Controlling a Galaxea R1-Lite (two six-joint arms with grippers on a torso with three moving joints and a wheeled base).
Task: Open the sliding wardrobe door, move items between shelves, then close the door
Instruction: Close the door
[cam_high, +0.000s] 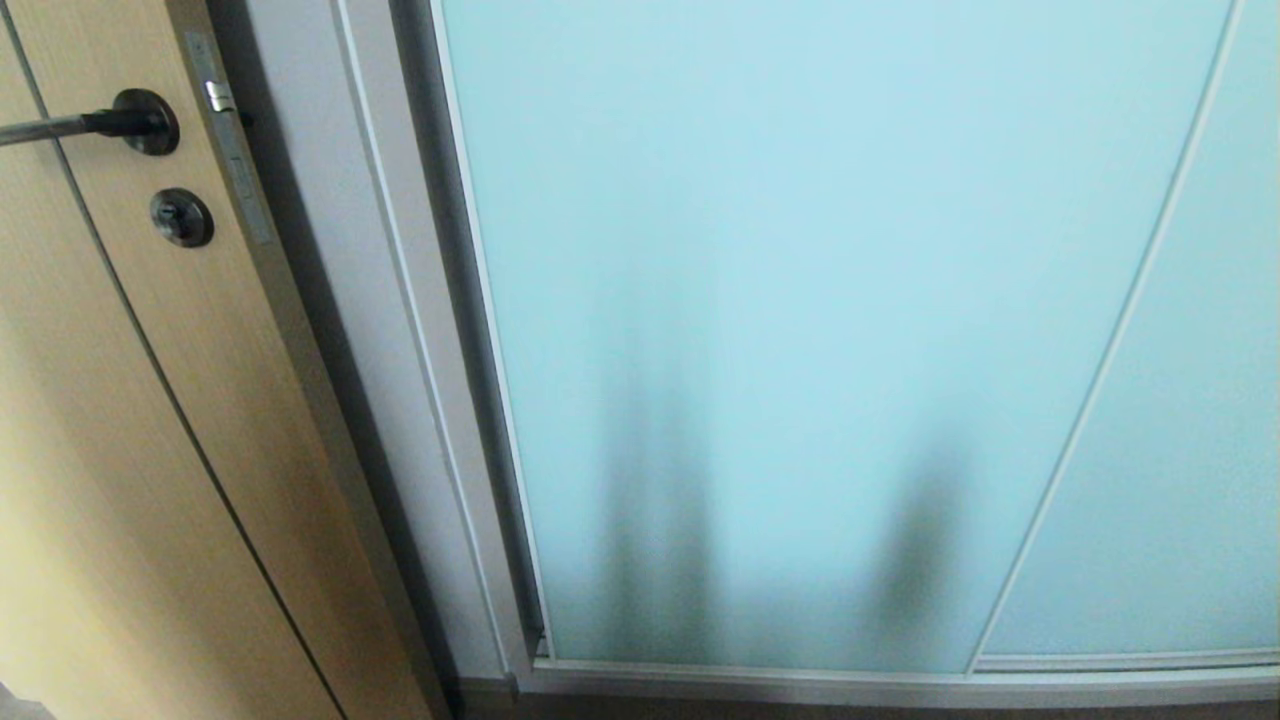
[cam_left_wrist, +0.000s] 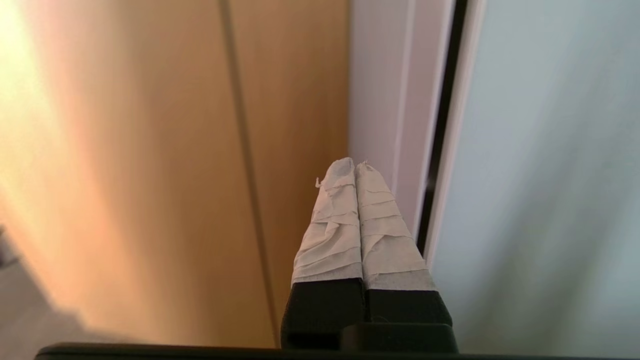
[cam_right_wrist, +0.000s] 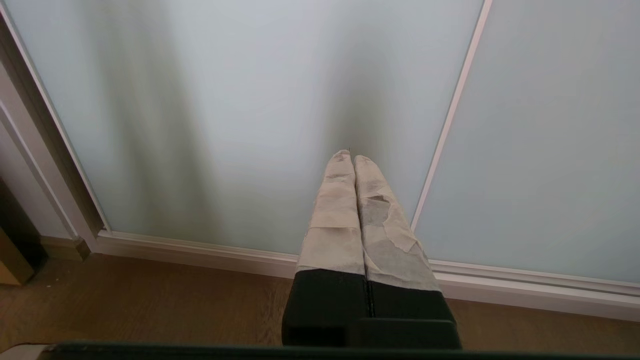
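Hands: left hand (cam_left_wrist: 355, 167) & right hand (cam_right_wrist: 352, 157) pinched closed, empty; sliding wardrobe door (cam_high: 800, 300) closed.

You face the sliding wardrobe door (cam_high: 800, 300): a tall frosted pale blue-green glass panel in a thin silver-white frame, standing upright and fully shut, its left edge against the white jamb, dark blurred shapes showing through low down.

Left gripper (cam_left_wrist: 355, 167) raised, taped fingers (cam_left_wrist: 332, 225) pressed together, empty. Right gripper (cam_right_wrist: 352, 157) angled downward, fingers (cam_right_wrist: 335, 210) together, empty.
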